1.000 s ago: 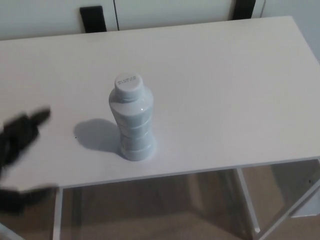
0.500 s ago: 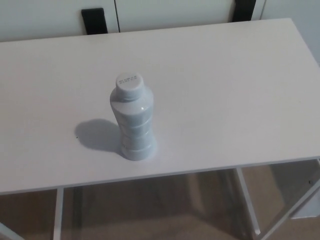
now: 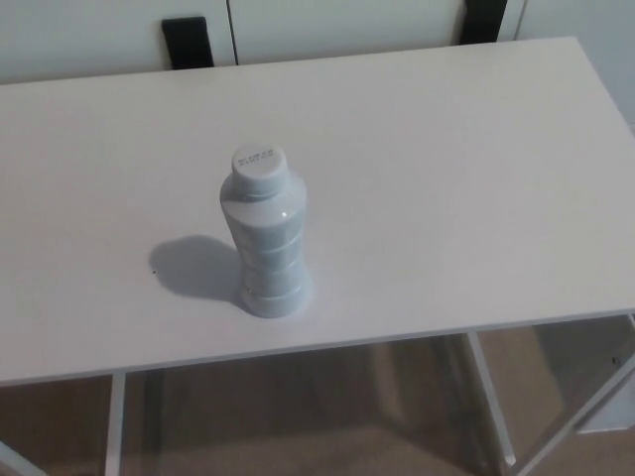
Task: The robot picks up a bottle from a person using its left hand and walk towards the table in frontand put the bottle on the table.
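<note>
a pale ribbed bottle (image 3: 264, 238) is seen standing upright on the white tabletop (image 3: 446, 178), left of the middle and near the front edge. its round cap (image 3: 258, 169) is screwed on top, with small print on it that is too blurred to be read. a soft shadow (image 3: 193, 268) is cast on the tabletop to the bottle's left. nothing is touching the bottle. neither hand is shown in the head view, so the state of the fingers cannot be told. white table legs (image 3: 491, 407) are seen below the front edge, over a brown floor (image 3: 327, 436).
</note>
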